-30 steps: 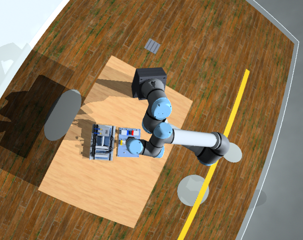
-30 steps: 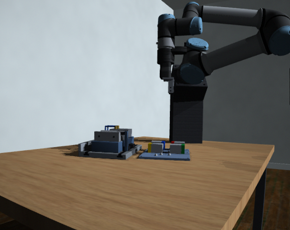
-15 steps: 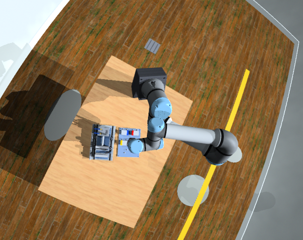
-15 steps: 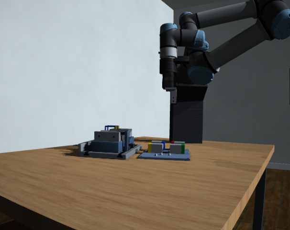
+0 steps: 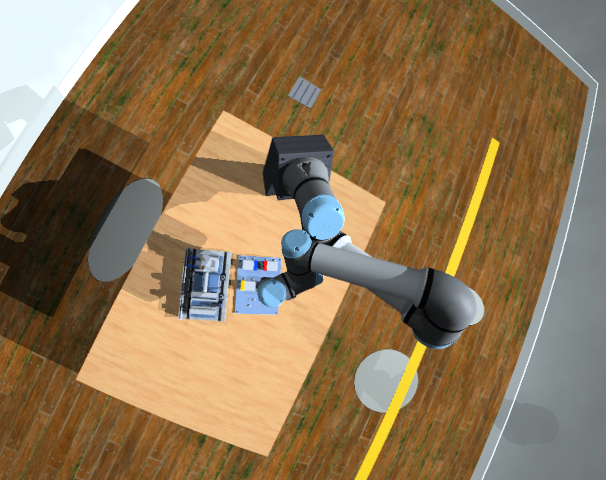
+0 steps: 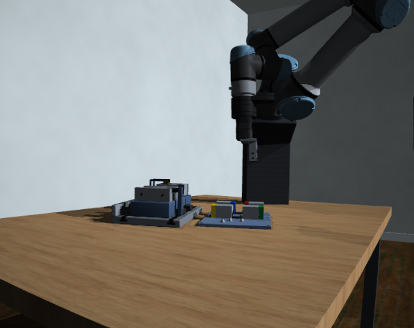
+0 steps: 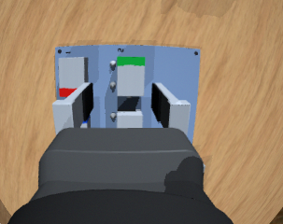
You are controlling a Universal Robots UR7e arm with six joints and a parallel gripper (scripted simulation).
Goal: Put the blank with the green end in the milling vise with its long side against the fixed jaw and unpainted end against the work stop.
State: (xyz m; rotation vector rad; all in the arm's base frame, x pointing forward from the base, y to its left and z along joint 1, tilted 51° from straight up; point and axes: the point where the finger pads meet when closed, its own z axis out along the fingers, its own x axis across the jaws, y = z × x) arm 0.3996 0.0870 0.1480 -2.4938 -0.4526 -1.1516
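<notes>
Wrist view shows the flat blue plate (image 7: pixel 173 65) carrying grey blanks, the green-ended blank (image 7: pixel 132 75) beside a red-ended one (image 7: pixel 72 75). The dark two-finger gripper (image 7: pixel 121 105) hangs above them, fingers wide apart and empty.

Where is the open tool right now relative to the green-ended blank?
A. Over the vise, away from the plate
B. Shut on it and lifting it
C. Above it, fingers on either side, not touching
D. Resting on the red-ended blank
C. In the wrist view the open tool has a finger on each side of the green-ended blank, and the exterior view shows the tool well above the plate.
</notes>
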